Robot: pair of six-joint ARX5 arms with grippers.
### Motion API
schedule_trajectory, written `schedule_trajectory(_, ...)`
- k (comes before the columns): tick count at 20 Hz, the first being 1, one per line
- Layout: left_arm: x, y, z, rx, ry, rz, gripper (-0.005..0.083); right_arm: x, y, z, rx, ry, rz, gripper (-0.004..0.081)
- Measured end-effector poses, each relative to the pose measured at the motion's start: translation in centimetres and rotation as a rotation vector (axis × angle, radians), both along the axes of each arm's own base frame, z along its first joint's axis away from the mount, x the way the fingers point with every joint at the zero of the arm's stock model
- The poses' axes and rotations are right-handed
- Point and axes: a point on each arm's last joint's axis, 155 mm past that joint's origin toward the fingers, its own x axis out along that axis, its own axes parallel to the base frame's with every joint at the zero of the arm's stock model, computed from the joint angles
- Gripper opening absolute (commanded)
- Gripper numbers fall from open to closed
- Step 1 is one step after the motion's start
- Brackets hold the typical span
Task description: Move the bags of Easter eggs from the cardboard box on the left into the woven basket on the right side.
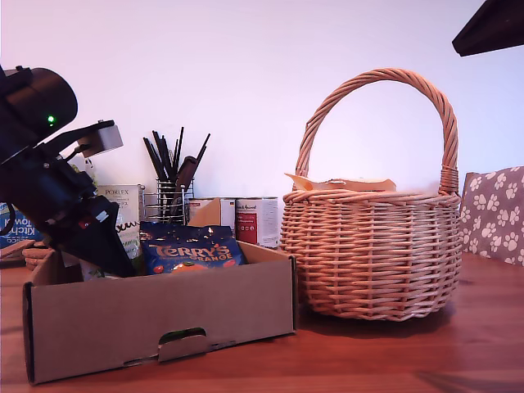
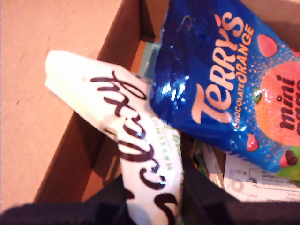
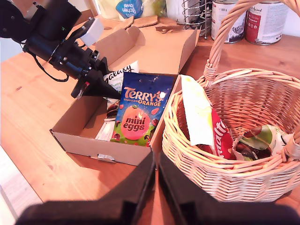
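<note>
My first gripper [image 3: 108, 88] has its fingers clamped on the white Galaxy bag [image 2: 136, 145] inside the cardboard box [image 1: 164, 315], the bag's long axis running out from the fingers toward the box wall. Beside it leans the glossy blue Terry's Orange bag [image 3: 140, 110], lettering upright. Only the second wrist view shows the woven basket [image 3: 225, 173] holding a red bag [image 3: 221, 138]. My second gripper [image 3: 156, 187] hangs with fingers nearly together, holding nothing.

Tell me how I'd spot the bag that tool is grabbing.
Find the cardboard box beside the woven basket. Inside it, my first tool closes on the white Galaxy bag. Its dark script lettering sets it apart from the blue Terry's Orange bag alongside.
</note>
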Motion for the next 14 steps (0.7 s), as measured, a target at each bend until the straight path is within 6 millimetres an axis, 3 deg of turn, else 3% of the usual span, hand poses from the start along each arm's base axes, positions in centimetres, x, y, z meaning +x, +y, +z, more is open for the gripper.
schedule_trajectory(3, 0.1, 0.8, 0.8, 0.028, -0.003, 0.025, 0.0037, 0.0, 0.0, 0.0, 0.0, 0.0, 0.0, -0.0013)
schedule_trajectory(5, 0.4, 1.4, 3.0, 0.037, -0.057, 0.049, 0.0037, 0.0, 0.0, 0.0, 0.0, -0.001, 0.0, -0.0013)
schedule_trajectory(9, 2.3, 1.5, 12.3, -0.021, -0.279, 0.085, 0.0037, 0.0, 0.0, 0.0, 0.0, -0.001, 0.0, -0.0013)
schedule_trajectory(11, 2.0, 1.3, 16.2, -0.087, -0.348, 0.111, 0.0037, 0.0, 0.0, 0.0, 0.001, -0.001, 0.0, -0.0013)
schedule_trajectory(14, -0.1, -1.3, 18.7, -0.245, -0.31, 0.064, 0.0037, 0.0, 0.0, 0.0, 0.001, -0.001, 0.0, -0.0013)
